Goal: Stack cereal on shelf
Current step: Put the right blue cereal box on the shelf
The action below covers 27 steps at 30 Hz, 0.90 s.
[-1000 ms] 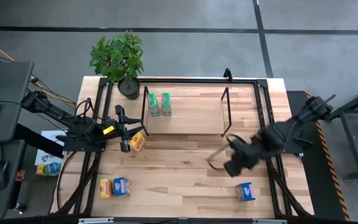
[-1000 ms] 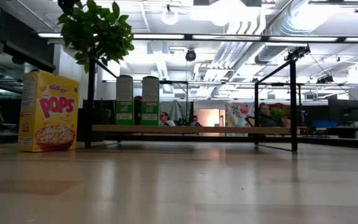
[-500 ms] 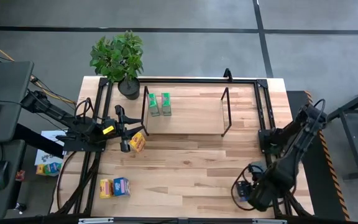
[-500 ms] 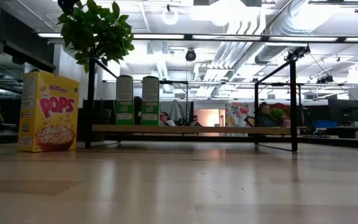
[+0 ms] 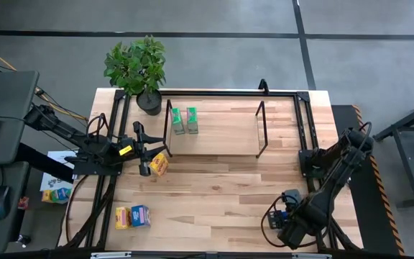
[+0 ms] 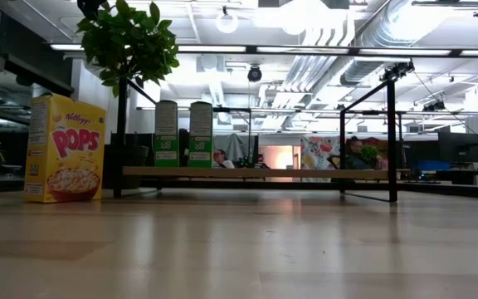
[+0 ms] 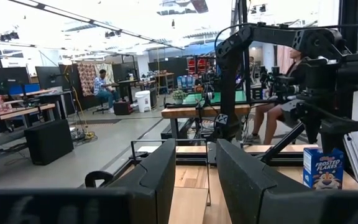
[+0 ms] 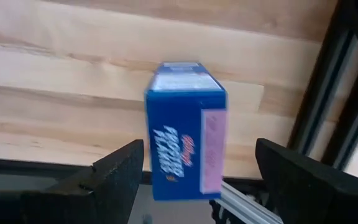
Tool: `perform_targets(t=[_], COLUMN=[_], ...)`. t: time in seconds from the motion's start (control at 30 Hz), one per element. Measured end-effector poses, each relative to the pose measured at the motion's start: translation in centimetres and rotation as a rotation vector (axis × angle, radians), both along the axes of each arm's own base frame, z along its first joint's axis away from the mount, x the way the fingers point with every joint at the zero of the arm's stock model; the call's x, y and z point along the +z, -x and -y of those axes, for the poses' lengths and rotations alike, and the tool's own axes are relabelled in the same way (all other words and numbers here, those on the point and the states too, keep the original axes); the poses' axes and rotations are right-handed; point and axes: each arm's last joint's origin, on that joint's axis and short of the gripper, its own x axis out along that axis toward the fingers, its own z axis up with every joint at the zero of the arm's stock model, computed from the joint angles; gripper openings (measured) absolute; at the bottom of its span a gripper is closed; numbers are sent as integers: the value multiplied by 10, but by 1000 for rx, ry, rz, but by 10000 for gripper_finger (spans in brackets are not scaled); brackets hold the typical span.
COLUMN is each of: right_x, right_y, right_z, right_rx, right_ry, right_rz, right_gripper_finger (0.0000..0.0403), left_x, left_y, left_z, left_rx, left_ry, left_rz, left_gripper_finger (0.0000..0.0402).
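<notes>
A blue cereal box (image 8: 185, 127) stands upright on the table by the near edge. My right gripper (image 8: 197, 180) is open, one finger on each side of the box, apart from it. In the high view the right gripper (image 5: 284, 217) covers most of that box. The left wrist view shows the same blue box (image 7: 323, 168) far off. My left gripper (image 5: 148, 150) waits open at the table's left, next to an upright yellow box (image 5: 159, 164). Two green boxes (image 5: 185, 121) stand on the left end of the shelf's board (image 5: 225, 133).
A yellow box (image 5: 123, 216) and a blue box (image 5: 140, 215) lie near the left near corner. A potted plant (image 5: 136, 68) stands at the far left corner. The black frame (image 5: 304, 122) runs round the table's edge. Bare board fills the shelf's right part.
My right arm has swung from the right middle of the table toward the near edge and come down over the blue box, fingers open around it. In the last half second it has shifted only slightly. The boxes have stayed where they were.
</notes>
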Motion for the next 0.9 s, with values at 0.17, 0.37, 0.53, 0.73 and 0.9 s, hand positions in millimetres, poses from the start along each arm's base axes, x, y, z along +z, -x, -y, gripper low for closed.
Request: perform_targets(t=[0.17,0.37,0.53,0.73,0.9], right_x=[-5,-18,-28,-31,-31], right_y=[-4,-8,-11,-12,-9], right_z=[-3,-8,-12,-12,-10], right_rx=[8,48,105,121,103], right_ry=[-1,34,59,71,77], right_rz=[2,-19,-35,-46,-85], right_gripper_finger=[301,300,300,298,257], left_x=[0,0,0,0,0], left_y=[0,0,0,0,0], left_z=[0,0,0,0,0], left_rx=[0,0,0,0,0], left_ry=[0,0,-1,-1,-1], left_rz=[0,-1,-2,-2,-2], left_gripper_finger=[106,106,106,106,106])
